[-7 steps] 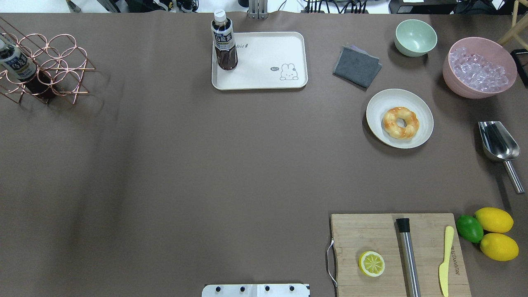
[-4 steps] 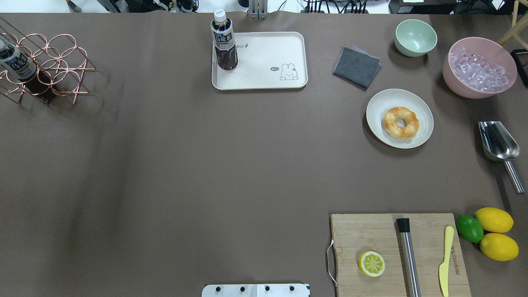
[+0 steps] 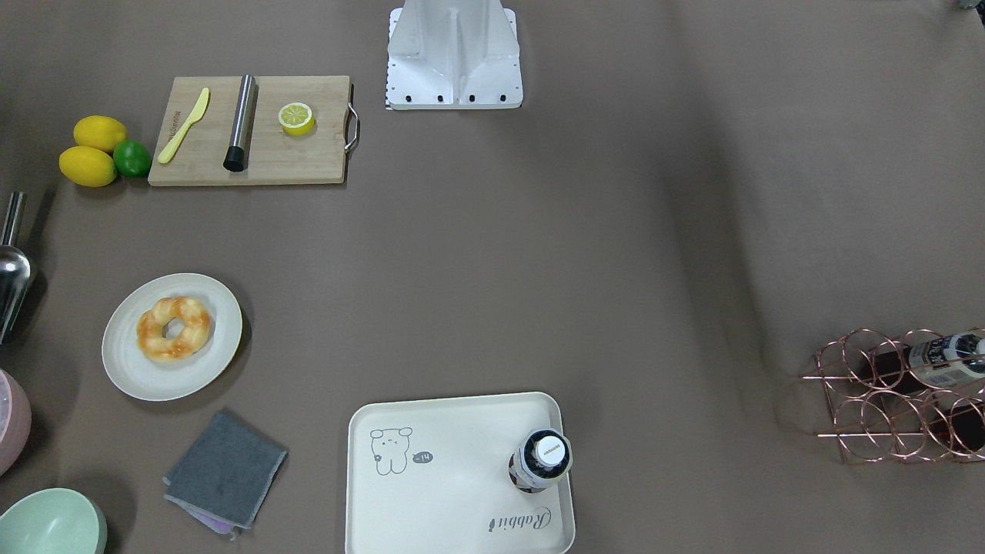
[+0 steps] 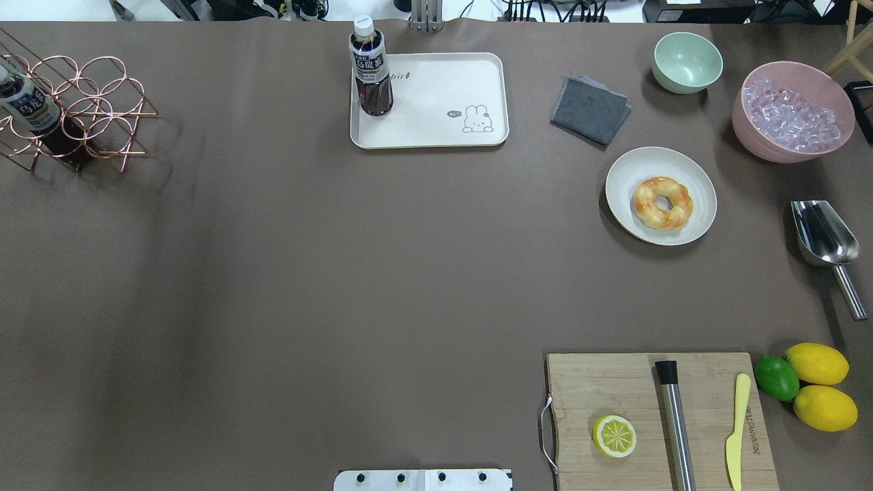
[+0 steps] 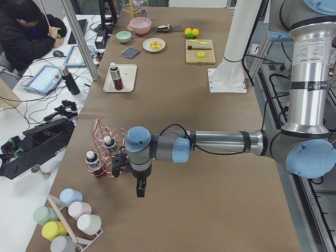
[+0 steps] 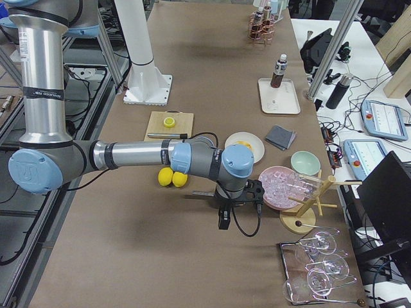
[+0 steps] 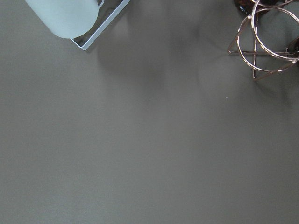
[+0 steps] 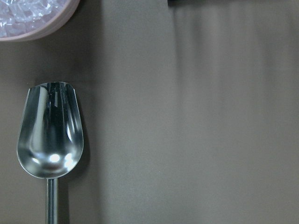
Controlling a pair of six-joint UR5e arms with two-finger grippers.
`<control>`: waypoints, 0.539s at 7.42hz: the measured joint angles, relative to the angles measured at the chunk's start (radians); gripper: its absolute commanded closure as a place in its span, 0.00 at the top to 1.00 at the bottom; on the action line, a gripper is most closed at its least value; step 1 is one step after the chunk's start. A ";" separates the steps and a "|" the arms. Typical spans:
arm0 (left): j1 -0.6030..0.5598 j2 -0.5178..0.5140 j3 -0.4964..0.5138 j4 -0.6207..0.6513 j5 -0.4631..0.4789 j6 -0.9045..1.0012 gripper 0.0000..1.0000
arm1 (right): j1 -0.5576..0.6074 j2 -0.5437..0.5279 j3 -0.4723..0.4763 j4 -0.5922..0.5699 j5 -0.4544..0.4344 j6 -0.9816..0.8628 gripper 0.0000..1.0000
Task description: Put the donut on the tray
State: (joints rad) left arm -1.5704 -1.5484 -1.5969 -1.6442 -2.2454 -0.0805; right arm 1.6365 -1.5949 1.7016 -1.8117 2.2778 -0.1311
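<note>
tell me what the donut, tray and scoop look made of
The donut could be real pastry or a foam replica: lumpy, with a smooth glazed sheen. The tray is probably matte plastic or melamine: even cream surface, printed drawing. The scoop is polished metal, given its mirror-like reflections.

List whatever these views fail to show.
Left gripper and right gripper: seen only in the side views, too small; open or shut unknown.
Tray script: overhead, the bottle covers its start.
Pink bowl: cut off by the front-facing view's left edge.
Donut: tiny in both side views.
</note>
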 measured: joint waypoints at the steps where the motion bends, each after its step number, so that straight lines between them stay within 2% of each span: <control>1: 0.003 -0.001 0.000 -0.001 -0.002 0.000 0.98 | 0.000 -0.003 0.000 0.000 0.002 0.000 1.00; 4: 0.006 -0.001 0.001 -0.001 -0.004 -0.001 0.98 | 0.000 -0.007 0.002 0.002 0.001 -0.002 1.00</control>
State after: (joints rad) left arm -1.5640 -1.5493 -1.5961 -1.6452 -2.2496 -0.0810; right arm 1.6365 -1.6019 1.7040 -1.8096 2.2792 -0.1329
